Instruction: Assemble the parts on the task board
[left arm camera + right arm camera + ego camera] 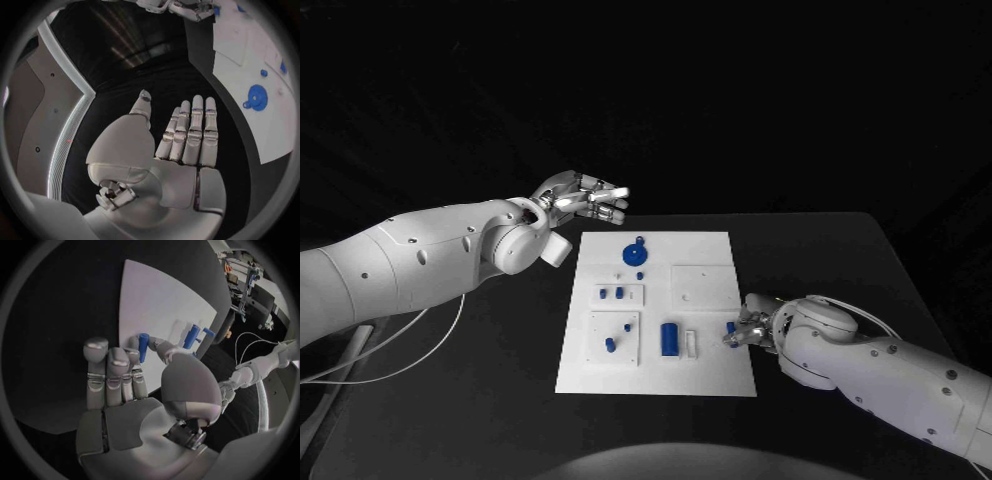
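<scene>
Quick heads up on where things sit: your right hand (750, 333) is at the right edge of the task board (711, 255), near its front corner, pinching a small blue peg (143, 346) between thumb and a finger, with the other fingers curled beside it. Your left hand (583, 198) hovers off the far left corner of the board, fingers apart and holding nothing. The other parts sit on the board: a round blue gear-looking piece (635, 253) near the far end, a couple of small blue bits (607, 294) on a raised white square mid-board, and a bigger blue cylinder (669, 339) near the front. My guess on handling: that peg looks like hard plastic, super light and stiff, probably a bit slick, so it won't crush but could easily twist or pop out of a fingertip pinch. I'd hold it around the middle to upper part so the bottom end stays free to go into a hole. The gear I'd take by its rim. As for writing, I can't spot any brand, label or readable text on the board or the parts.
</scene>
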